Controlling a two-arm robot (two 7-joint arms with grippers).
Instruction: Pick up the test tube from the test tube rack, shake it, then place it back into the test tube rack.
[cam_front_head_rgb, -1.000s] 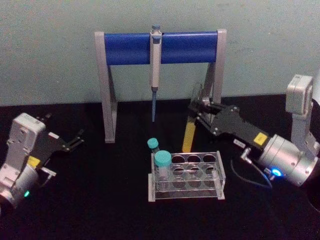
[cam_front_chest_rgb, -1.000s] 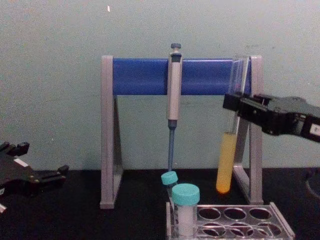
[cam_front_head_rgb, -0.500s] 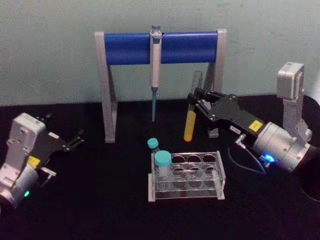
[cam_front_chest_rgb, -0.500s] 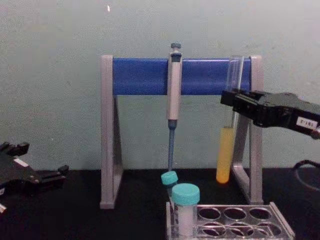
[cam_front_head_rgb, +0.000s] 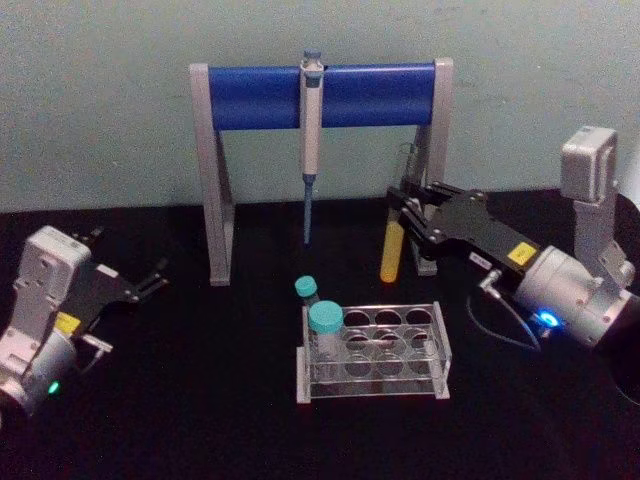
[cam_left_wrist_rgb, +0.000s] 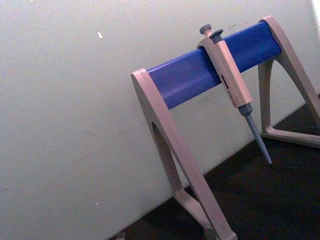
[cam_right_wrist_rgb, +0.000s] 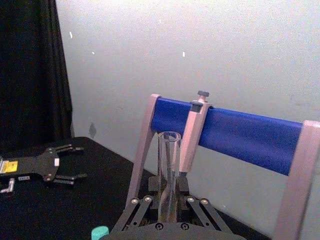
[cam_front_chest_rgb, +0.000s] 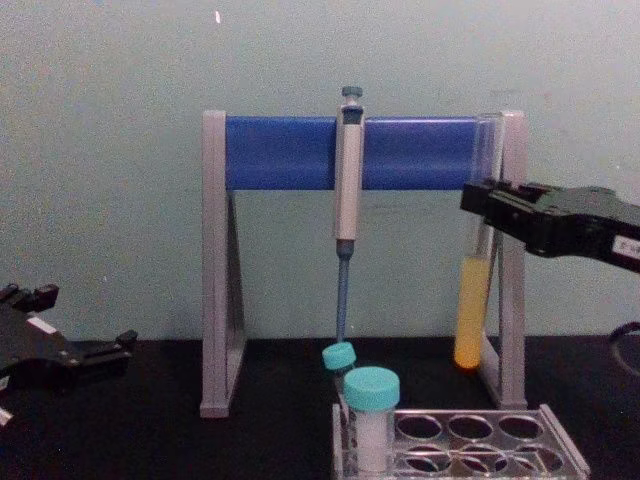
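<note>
The test tube (cam_front_head_rgb: 393, 248) hangs upright in the air behind and above the test tube rack (cam_front_head_rgb: 301, 368), clear glass with yellow liquid in its lower part. My right gripper (cam_front_head_rgb: 402, 203) is shut on its upper glass, reaching in from the right. From the chest, the test tube (cam_front_chest_rgb: 470, 310) hangs in front of the stand's right leg, with my right gripper (cam_front_chest_rgb: 480, 200) on it above the rack (cam_front_chest_rgb: 572, 456). The right wrist view looks along the tube (cam_right_wrist_rgb: 169, 170) between the fingers. My left gripper (cam_front_head_rgb: 150, 281) rests open at the far left over the table.
A grey-and-blue pipette stand (cam_front_head_rgb: 260, 97) with a hanging pipette (cam_front_head_rgb: 310, 130) stands right behind the tube. A teal-capped white vial (cam_front_head_rgb: 324, 335) and a small teal-capped tube (cam_front_head_rgb: 306, 290) stand at the rack's left end. The black table (cam_front_head_rgb: 200, 400) runs back to a pale wall.
My right gripper has swung the test tube from tilted to upright, carrying it to the right and, after a lift, slightly lower. The left arm has stayed still.
</note>
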